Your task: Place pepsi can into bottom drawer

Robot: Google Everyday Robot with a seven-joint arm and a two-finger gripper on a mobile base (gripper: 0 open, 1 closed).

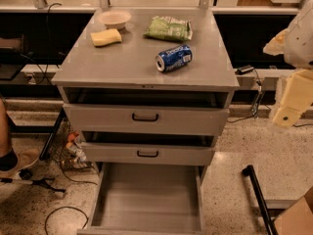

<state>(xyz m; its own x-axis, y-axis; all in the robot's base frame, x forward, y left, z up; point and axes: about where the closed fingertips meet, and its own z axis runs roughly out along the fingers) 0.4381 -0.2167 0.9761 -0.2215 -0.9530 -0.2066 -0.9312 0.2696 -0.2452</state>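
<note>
The pepsi can (173,58) lies sideways on the cabinet top (122,58), rim pointing left, while the gripper (292,99) hovers far right, fully open.

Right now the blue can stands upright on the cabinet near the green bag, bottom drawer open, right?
No: the camera view shows the pepsi can lying on its side on the cabinet near the green bag; the bottom drawer is open. The gripper is at the right edge.
</note>
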